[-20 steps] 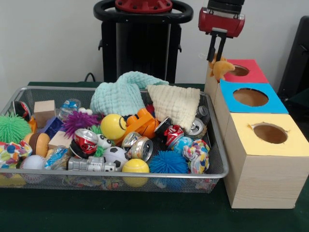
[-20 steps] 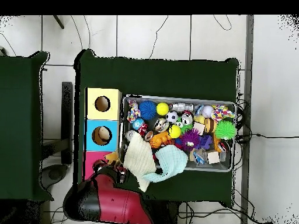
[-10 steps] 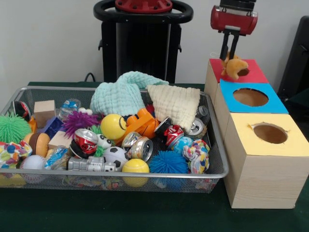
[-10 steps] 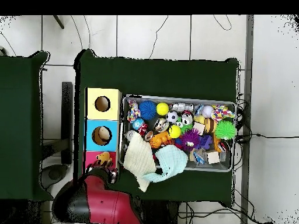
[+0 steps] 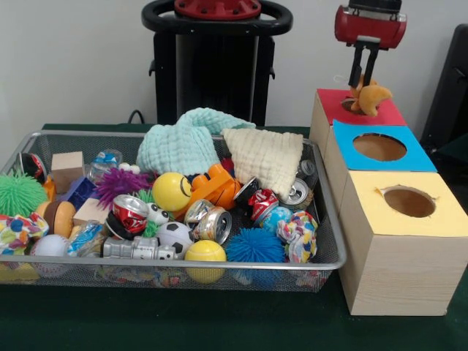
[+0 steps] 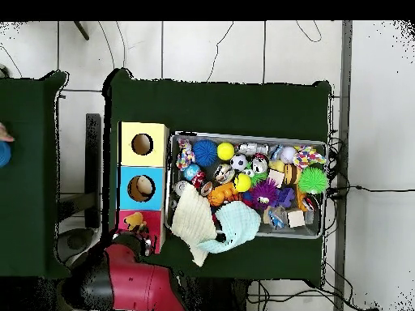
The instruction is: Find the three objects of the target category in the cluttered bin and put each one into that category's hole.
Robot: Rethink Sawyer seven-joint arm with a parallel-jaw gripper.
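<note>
The silver wire-mesh bin [image 5: 330, 212] [image 6: 243, 136] is full of mixed toys, balls, crushed cans and two cloths. My gripper [image 5: 363, 80] [image 6: 136, 228] hangs over the red-topped box [image 5: 380, 111] [image 6: 148, 217] and is shut on a small orange plush toy [image 5: 371, 97] [image 6: 134, 218]. The toy hangs right above the hole of the red box. The blue-topped box [image 5: 380, 148] [image 6: 141, 188] and the yellow-topped box [image 5: 409, 202] [image 6: 143, 144] stand in a row beside it, each with a round hole.
A mint cloth [image 5: 186, 139] and a cream cloth [image 5: 267, 157] lie at the bin's far side. Balls, cans and spiky toys fill the rest. The robot's pedestal [image 5: 213, 58] stands behind the bin. A person's hand [image 6: 4, 134] shows at the overhead view's left edge.
My gripper has carried the orange plush toy from beside the red box's edge to over its hole. A hand has appeared at the overhead view's left edge.
</note>
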